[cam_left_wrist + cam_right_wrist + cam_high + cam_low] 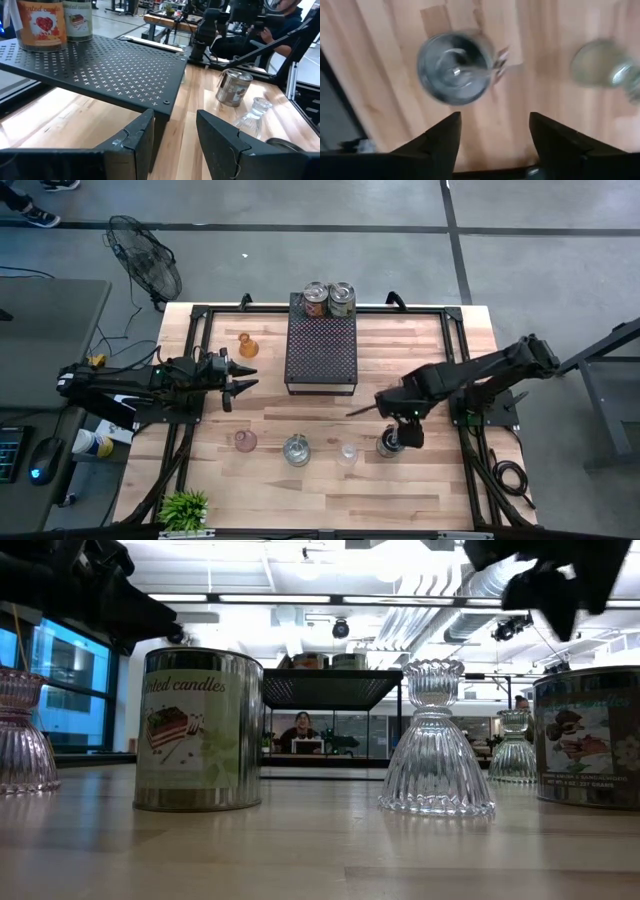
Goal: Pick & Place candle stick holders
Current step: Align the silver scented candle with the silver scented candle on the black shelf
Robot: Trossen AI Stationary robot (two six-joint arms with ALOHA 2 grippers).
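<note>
Along the table's near side stand a pinkish holder [245,441], a silvery candle tin [296,450], a clear glass holder [347,453] and a second silvery tin [388,445], each on its base. An amber holder [245,345] stands left of the black perforated tray [322,355]. My right gripper [492,130] hangs open above the second tin [455,67], pointing down, with nothing between its fingers. The clear holder [602,65] shows beside that tin. My left gripper [175,135] stays open and level by the tray's left side, holding nothing.
Two candle tins [329,298] stand on the tray's far end. A small green plant [184,508] sits at the near left corner. A black frame [195,315] runs round the table's edges. Bare wood lies between the tray and the near row.
</note>
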